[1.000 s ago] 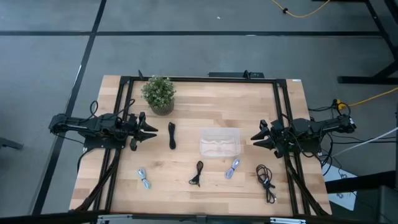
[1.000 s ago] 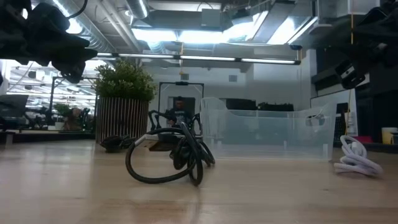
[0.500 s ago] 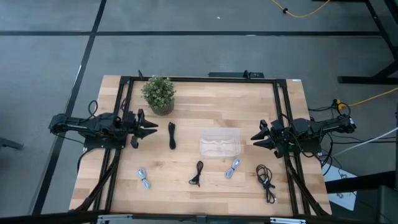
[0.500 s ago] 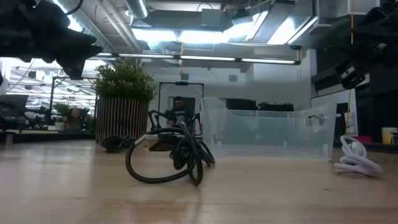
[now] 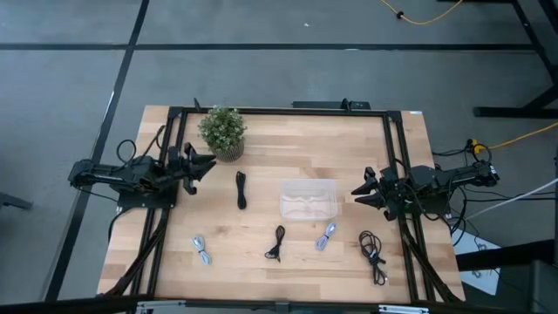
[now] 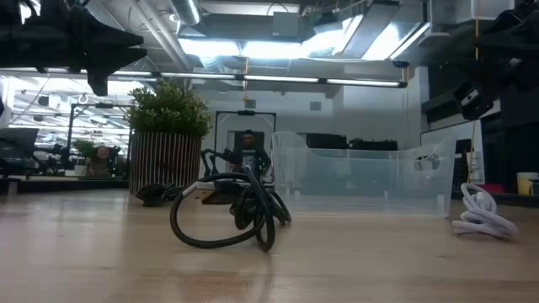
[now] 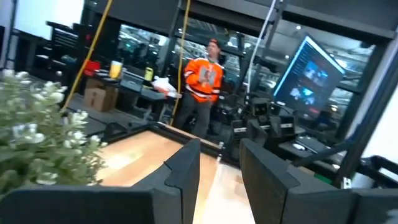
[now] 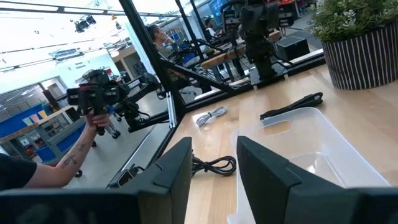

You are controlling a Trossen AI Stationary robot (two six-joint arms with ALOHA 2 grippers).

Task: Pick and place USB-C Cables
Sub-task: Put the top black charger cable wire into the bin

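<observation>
Straight black USB-C cable (image 5: 241, 189) lay mid-table, long axis front-to-back, between potted plant (image 5: 222, 132) and clear bin (image 5: 308, 200), left gripper (image 5: 207, 163) parted beside plant, right gripper (image 5: 357, 192) parted beside bin

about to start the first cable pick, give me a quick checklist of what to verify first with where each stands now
1. Left tool empty and open: ok. It hovers beside the potted plant, holding nothing.
2. Right tool empty and open: ok. It waits just right of the clear bin.
3. Bin ready to receive: ok, no cable inside it.
4. All cables lying free on the table: ok. Straight black cable, left silver cable, small black cable, right silver cable, coiled black cable, none touching another.
5. Left tool lined up over a cable: not ok, it points toward the plant.
6. People clear of the table: cannot tell; a person stands beyond it.
</observation>
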